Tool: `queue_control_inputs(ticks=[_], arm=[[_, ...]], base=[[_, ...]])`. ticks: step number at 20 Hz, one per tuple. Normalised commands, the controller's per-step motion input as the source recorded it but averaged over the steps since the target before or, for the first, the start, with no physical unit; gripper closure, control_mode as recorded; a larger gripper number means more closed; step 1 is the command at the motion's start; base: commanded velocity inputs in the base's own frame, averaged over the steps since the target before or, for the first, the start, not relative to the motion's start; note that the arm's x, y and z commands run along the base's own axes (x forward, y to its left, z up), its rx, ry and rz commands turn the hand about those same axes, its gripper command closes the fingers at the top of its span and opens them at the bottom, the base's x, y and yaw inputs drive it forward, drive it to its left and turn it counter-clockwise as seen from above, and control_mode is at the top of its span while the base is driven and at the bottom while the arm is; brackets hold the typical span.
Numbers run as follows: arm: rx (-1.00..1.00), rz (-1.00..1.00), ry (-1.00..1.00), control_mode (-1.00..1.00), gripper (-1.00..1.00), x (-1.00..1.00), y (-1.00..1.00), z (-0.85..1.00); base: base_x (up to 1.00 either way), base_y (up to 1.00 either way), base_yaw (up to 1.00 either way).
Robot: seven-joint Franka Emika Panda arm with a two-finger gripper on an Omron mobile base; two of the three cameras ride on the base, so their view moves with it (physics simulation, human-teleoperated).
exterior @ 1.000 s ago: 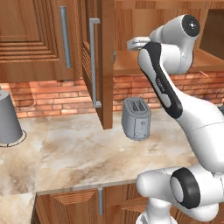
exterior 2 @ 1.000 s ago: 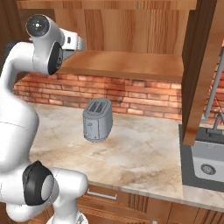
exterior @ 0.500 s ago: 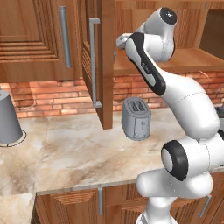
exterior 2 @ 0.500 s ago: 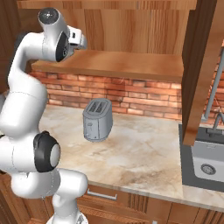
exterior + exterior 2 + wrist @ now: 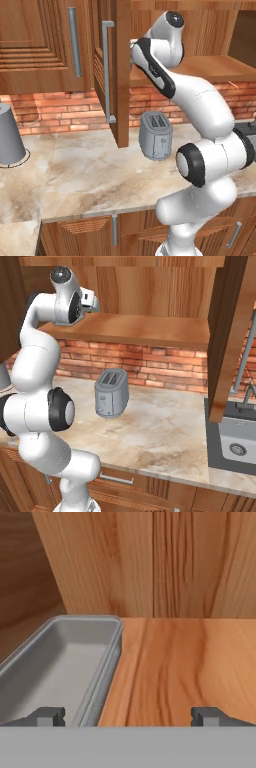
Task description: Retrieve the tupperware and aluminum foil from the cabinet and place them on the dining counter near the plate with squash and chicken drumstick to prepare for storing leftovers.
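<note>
Jaws spread wide, nothing between them. Gripper [image 5: 128,714] low over wooden shelf inside open cabinet [image 5: 120,75]. Grey tupperware [image 5: 60,662] lies on shelf at ten o'clock from gripper, one fingertip [image 5: 49,714] over its near end. Silver toaster [image 5: 111,392] on counter below.

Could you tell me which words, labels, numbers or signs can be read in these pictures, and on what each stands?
None can be read.
The tupperware on the cabinet shelf is plain grey.
The toaster carries no lettering.
The grey canister is blank.
The round mark on the grey box at the right is too small to tell.
</note>
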Motion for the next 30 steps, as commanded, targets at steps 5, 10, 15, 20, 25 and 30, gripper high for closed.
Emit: queue_control_inputs(ticks=[5,10,15,20,25,30], arm=[[0.00,0.00,0.00,-1.00,-1.00,0.58,0.25,-0.05],[0.00,0.00,0.00,-1.00,-1.00,0.50,0.19,-0.17],[0.00,-0.02,0.00,-1.00,-1.00,0.41,0.10,-0.22],[0.00,-0.04,0.00,-1.00,-1.00,0.33,0.11,-0.22],[-0.02,-0.07,0.01,-1.00,1.00,0.09,0.22,-0.28],[-0.05,-0.11,0.00,-1.00,1.00,-0.02,0.17,-0.30]], base=[[0.00,0.00,0.00],[0.00,0.00,0.00],[0.00,0.00,0.00],[0.00,0.00,0.00],[0.00,0.00,0.00],[0.00,0.00,0.00]])
